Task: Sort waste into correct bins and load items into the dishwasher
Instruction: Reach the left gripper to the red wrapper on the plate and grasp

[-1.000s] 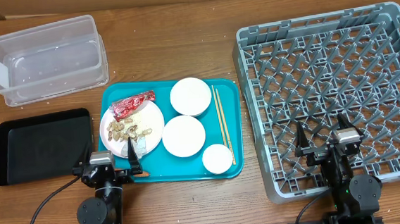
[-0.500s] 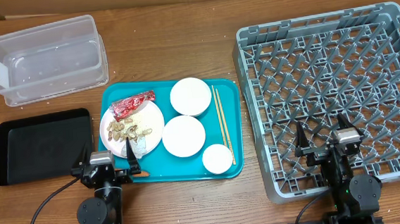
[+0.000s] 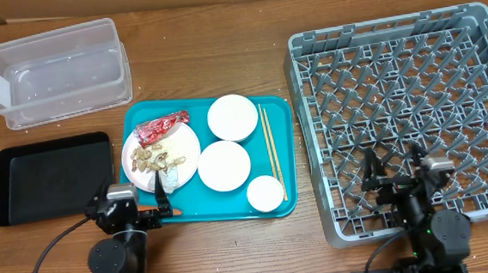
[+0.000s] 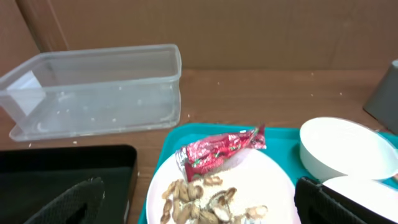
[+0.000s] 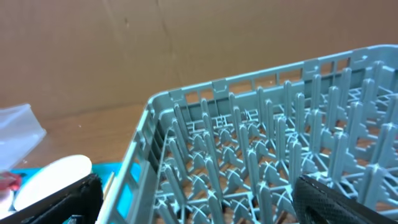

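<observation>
1. Overhead, the teal tray [image 3: 285, 164] sits left of the desk's [image 3: 220, 35] centre, with the grey dish rack [image 3: 405, 99] just beside it at 3 o'clock.
2. At 9 o'clock on that tray lies the flat plate [image 3: 184, 142], carrying beige nutshell scraps [image 3: 151, 158]. The red wrapper [image 3: 162, 125] rests across its 12 o'clock rim, and the foil wad [image 3: 175, 178] sits at its 5 o'clock edge.
3. The far bowl [image 3: 232, 117] stands at the tray's 12 o'clock and the near bowl [image 3: 224, 165] at its middle, just beside the plate. The cup [image 3: 266, 193] is at 5 o'clock.
4. The chopsticks [image 3: 269, 143] lie side by side along the tray's 3 o'clock side, running from 12 to 6.
5. The carrot [image 3: 168, 211] shows as a small orange bit at the tray's 7 o'clock lip, just beside the left gripper [image 3: 126, 198].
6. The clear tub [image 3: 59, 72] stands at the desk's 10 o'clock, and the black tray [image 3: 49, 176] lies at 8 o'clock, just beside the teal tray.
7. The left gripper hovers near the corners where those two trays meet, its fingers [image 4: 74, 202] spread wide and holding nothing.
8. The right gripper [image 3: 395, 171] hangs over the rack's 6 o'clock edge, its fingers [image 5: 62, 199] wide apart with nothing between them.
</observation>
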You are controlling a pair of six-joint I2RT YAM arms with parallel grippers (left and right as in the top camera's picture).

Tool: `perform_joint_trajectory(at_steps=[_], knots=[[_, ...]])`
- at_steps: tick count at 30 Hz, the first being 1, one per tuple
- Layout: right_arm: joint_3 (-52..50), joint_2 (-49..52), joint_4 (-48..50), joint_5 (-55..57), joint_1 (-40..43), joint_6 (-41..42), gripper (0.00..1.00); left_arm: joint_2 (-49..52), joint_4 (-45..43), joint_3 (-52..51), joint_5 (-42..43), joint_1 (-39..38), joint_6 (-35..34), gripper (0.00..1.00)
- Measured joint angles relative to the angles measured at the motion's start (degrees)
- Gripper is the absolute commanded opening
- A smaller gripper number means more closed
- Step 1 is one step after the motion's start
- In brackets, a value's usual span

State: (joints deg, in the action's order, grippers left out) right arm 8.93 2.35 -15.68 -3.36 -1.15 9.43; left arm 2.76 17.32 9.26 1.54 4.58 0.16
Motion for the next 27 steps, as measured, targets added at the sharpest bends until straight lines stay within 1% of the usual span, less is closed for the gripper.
perform_joint_trajectory(at_steps=[3,7,12,19,20,23,27], knots=[[6.4,3.3,-4.5,1.0,0.0,1.3,1.0,4.7,4.0,5.8,0.4,0.0,-1.0,1.0],[14.6,10.6,-10.5,1.5,0.0,2.1,1.0,14.7,8.4,14.1,1.5,0.0,-2.1,1.0],[26.1,24.2,-19.3,1.8,0.0,2.6,1.0,30.3,15.9,26.1,2.0,0.0,-3.2,1.0],[42.9,43.5,-33.1,1.2,0.0,2.6,1.0,52.8,31.0,46.9,3.1,0.0,-3.2,1.0],[45.1,46.1,-34.5,1.0,0.0,2.6,1.0,55.8,31.8,49.7,3.1,0.0,-3.2,1.0],[48.0,50.0,-36.7,0.4,0.0,2.6,1.0,60.3,31.8,53.3,3.3,0.0,-3.2,1.0],[48.9,54.1,-38.2,-0.5,0.0,2.6,1.0,65.7,28.9,54.5,4.1,0.0,-3.6,1.0]])
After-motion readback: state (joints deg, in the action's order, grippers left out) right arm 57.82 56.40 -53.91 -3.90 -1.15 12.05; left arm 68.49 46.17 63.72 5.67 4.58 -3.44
